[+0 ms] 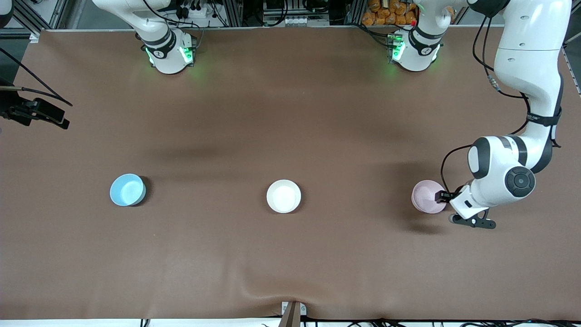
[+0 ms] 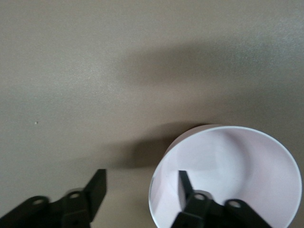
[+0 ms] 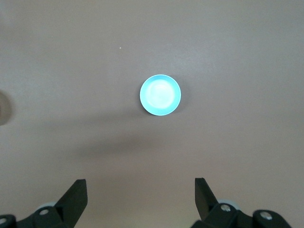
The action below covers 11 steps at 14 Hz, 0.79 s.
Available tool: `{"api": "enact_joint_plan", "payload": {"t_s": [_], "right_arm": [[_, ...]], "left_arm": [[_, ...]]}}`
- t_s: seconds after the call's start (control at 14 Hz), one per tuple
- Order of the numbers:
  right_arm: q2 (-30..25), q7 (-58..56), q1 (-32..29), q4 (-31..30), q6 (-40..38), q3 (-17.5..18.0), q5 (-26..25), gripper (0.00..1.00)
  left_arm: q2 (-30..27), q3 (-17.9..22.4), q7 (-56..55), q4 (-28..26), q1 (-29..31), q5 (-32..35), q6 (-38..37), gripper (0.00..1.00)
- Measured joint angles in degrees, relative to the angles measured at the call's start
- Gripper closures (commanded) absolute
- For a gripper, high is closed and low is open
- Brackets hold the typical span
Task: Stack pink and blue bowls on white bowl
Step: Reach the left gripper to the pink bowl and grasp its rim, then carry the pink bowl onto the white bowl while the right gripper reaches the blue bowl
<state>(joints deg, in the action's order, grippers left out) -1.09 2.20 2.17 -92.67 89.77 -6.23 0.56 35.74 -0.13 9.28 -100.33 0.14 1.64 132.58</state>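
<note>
The left wrist view shows the left gripper [image 2: 142,185] straddling the glossy pale pink bowl's [image 2: 237,161] rim, jaws apart, not yet clamped. The right gripper [image 3: 140,194] hangs spread wide over the sky-blue bowl [image 3: 160,95]; the plain white bowl [image 1: 283,195] sits between.

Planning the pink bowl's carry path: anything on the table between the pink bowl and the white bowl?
Nothing. In the front view the stretch between the pink bowl and the white bowl is bare brown table.
</note>
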Motion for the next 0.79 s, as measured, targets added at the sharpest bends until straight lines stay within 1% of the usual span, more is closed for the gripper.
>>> {"api": "enact_joint_plan", "payload": {"t_s": [0.07,0.14,0.21,0.5,0.64,0.79], "right_arm": [[0.04,0.00,0.00,-0.01,0.00,0.00,0.00,0.00],[0.10,0.00,0.00,-0.03,0.00,0.00,0.00,0.00],[0.17,0.00,0.00,-0.06,0.00,0.00,0.00,0.00],[0.38,0.00,0.00,-0.10,0.14,-0.01,0.00,0.00],[1.08,0.01,-0.02,-0.16,0.54,-0.04,0.00,0.00],[2.46,0.02,-0.05,-0.22,1.32,-0.12,0.00,0.00]], "left_arm": [[0.01,-0.04,0.00,0.01,0.00,-0.15,0.01,0.81],[0.01,-0.07,0.00,0.01,0.00,-0.78,0.02,0.93],[0.01,-0.09,0.00,0.01,0.00,-1.75,0.02,1.00],[-0.45,-0.33,-0.01,0.44,0.00,-5.22,-1.20,1.00],[-0.78,-1.23,-0.72,1.78,-0.20,-8.67,-4.50,1.00],[-1.04,-3.51,-4.76,4.53,-0.78,-9.68,-8.44,1.00]]}}
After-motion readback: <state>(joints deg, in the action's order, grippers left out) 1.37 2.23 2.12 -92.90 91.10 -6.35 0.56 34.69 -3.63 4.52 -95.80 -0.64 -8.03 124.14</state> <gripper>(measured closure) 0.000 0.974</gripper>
